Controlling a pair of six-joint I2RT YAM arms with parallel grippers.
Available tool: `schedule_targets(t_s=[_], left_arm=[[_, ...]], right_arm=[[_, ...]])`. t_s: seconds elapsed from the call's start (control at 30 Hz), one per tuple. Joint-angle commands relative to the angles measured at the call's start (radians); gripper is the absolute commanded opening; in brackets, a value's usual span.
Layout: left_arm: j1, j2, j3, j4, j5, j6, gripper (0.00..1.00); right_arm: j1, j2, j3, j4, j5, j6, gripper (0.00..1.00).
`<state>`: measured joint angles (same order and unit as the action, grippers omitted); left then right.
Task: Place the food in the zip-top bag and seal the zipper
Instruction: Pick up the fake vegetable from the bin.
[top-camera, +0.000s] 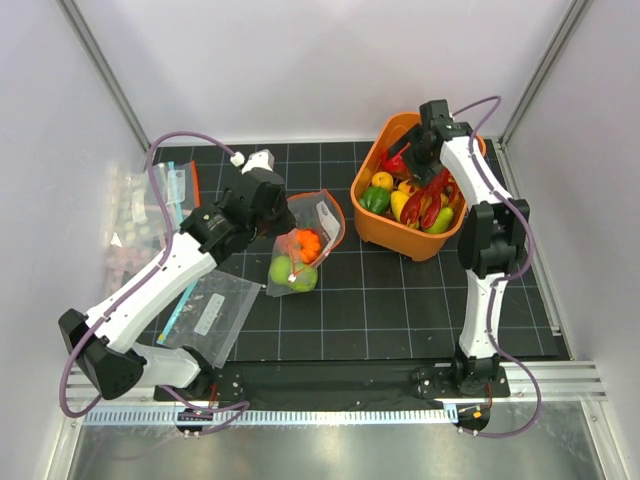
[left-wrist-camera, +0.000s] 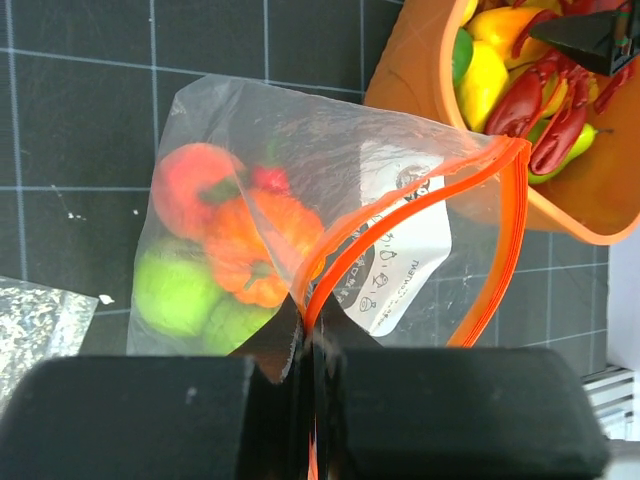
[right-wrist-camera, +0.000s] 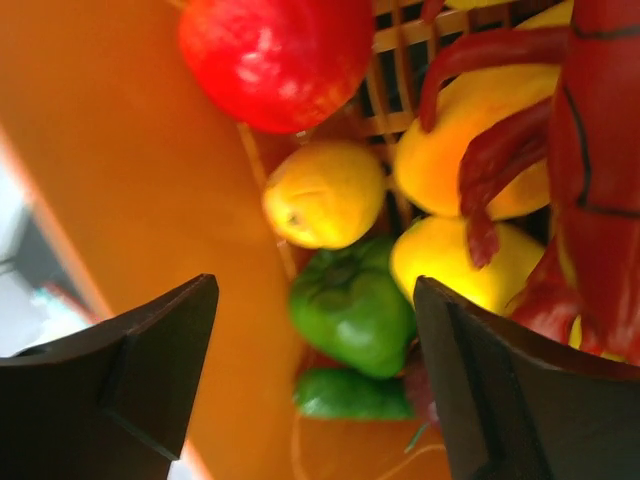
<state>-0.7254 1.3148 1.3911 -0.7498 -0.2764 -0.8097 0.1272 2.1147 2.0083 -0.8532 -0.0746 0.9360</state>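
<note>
If the left tool (left-wrist-camera: 310, 345), pinching the zipper (left-wrist-camera: 400, 215) beside the orange basket (left-wrist-camera: 590, 190), slips, the zip-top bag (left-wrist-camera: 230, 130) mouth collapses; the right tool (right-wrist-camera: 315, 290), spread inside the basket, may snag the lobster (right-wrist-camera: 600, 150)

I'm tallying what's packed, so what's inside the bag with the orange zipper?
Through the clear zip-top bag: a red fruit, an orange fruit and two green fruits. Anything beneath them or behind the white label is hidden.
</note>
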Motion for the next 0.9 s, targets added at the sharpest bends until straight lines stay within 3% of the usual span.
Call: schedule_targets(t_s=[0.0,0.1,0.43,0.67,0.73,0.77,0.87], left_arm=[[0.011,0.003,0.043,0.006,-0.001,0.033,0.01],[0.015,0.015,0.051,0.006,0.0,0.035,0.01],[0.023,0.029,0.072,-0.013,-0.012,0.027,0.02],[0.024,0.05,0.094,-0.011,-0.001,0.033,0.02],[0.024,0.052,0.098,-0.01,0.0,0.038,0.02],[0.024,0.054,0.1,-0.011,0.003,0.041,0.02],[0.024,0.049,0.111,-0.02,0.003,0.053,0.02]], right_arm=[[0.029,0.04,0.086,-0.107,0.125,-0.063,0.88],[0.06,0.044,0.047,-0.092,0.112,-0.072,0.93],[0.133,0.097,0.04,-0.102,0.087,-0.039,0.94],[0.14,0.064,-0.12,-0.031,0.046,0.017,0.93],[0.138,0.077,-0.121,-0.011,0.039,0.009,0.85],[0.135,0.082,-0.103,-0.01,0.024,0.001,0.68],[0.134,0.036,-0.077,-0.017,0.053,-0.011,0.5]])
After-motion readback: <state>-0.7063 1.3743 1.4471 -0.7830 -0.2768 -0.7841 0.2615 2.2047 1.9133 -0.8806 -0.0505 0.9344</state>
